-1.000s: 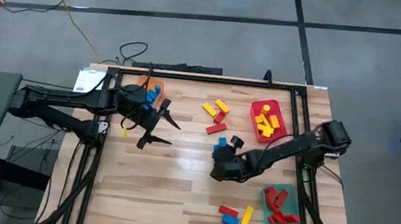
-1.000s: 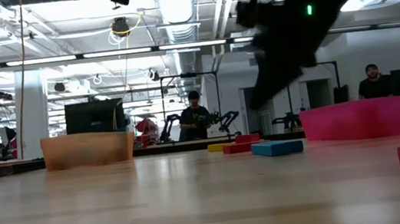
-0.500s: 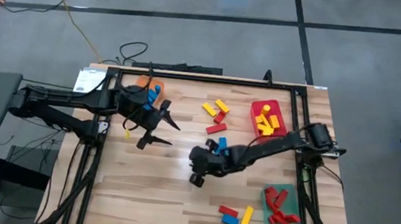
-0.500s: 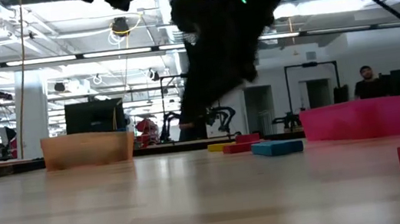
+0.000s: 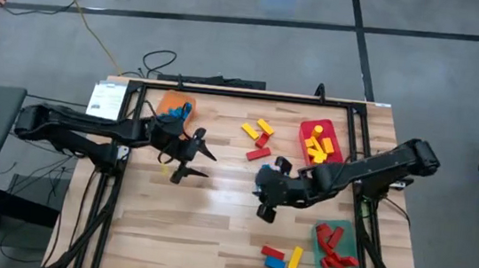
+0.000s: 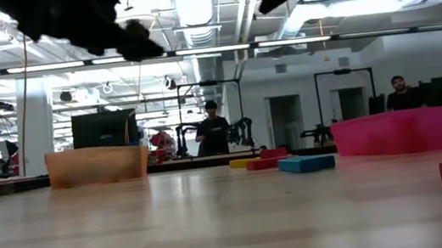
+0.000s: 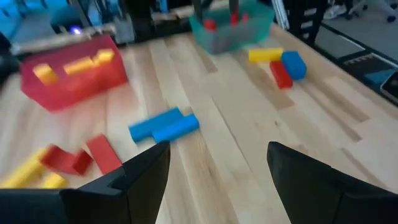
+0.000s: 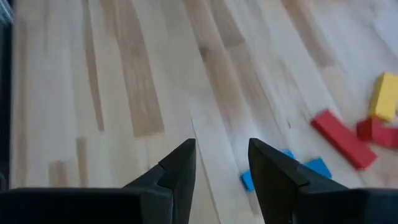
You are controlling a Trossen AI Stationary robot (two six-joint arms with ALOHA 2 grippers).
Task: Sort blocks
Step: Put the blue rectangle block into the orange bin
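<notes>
Two blue blocks (image 5: 264, 170) lie side by side on the wood table (image 5: 212, 220), near its middle; they also show in the left wrist view (image 7: 165, 126). My right gripper (image 5: 262, 194) hangs above the table just beside them, open and empty (image 8: 221, 146). The blue blocks (image 8: 249, 180) peek out behind one of its fingers. My left gripper (image 5: 193, 165) hovers over the table's left part, pointing toward the blue blocks, open wide with nothing between its fingers (image 7: 217, 149).
An orange tray (image 5: 171, 103) with blue blocks stands far left. A red tray (image 5: 331, 157) holds yellow blocks, and a green tray (image 5: 324, 266) holds red ones. Loose yellow and red blocks (image 5: 259, 136) lie at the far middle, and three more (image 5: 280, 258) near the front.
My right gripper has stayed over about the same spot while rising well clear of the table. My left gripper has sunk lower over the table's left part. The blue blocks have stayed where they were.
</notes>
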